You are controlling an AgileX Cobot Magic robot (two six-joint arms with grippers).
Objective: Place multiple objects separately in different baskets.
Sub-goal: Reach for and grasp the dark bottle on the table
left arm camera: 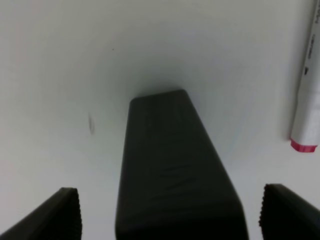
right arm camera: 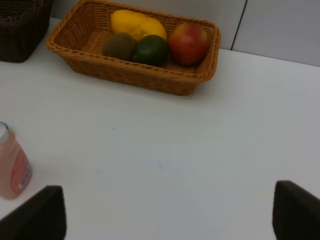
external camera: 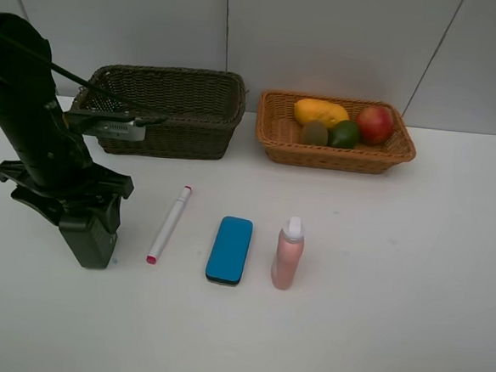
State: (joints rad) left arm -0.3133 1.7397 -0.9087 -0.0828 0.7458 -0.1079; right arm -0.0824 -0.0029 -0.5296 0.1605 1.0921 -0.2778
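Note:
My left gripper [external camera: 89, 241] points down at the table's left side, jaws open around a dark box-shaped block [left arm camera: 170, 160] with gaps on both sides; the arm hides the top of that block in the high view. A white pink-capped marker [external camera: 169, 224], a blue eraser [external camera: 229, 249] and an upright pink spray bottle [external camera: 287, 255] stand in a row to its right. The orange-tan basket [external camera: 335, 158] holds a mango [external camera: 320, 111], pomegranate [external camera: 375, 124], avocado [external camera: 345, 134] and kiwi [external camera: 314, 133]. The dark green basket [external camera: 162, 133] looks empty. My right gripper [right arm camera: 170, 210] is open over bare table, out of the high view.
The white table [external camera: 394, 290] reaches to a grey wall behind both baskets. The left arm's cable runs across the dark basket's front rim. The marker's pink end [left arm camera: 303, 146] lies close beside one left finger [left arm camera: 290, 210].

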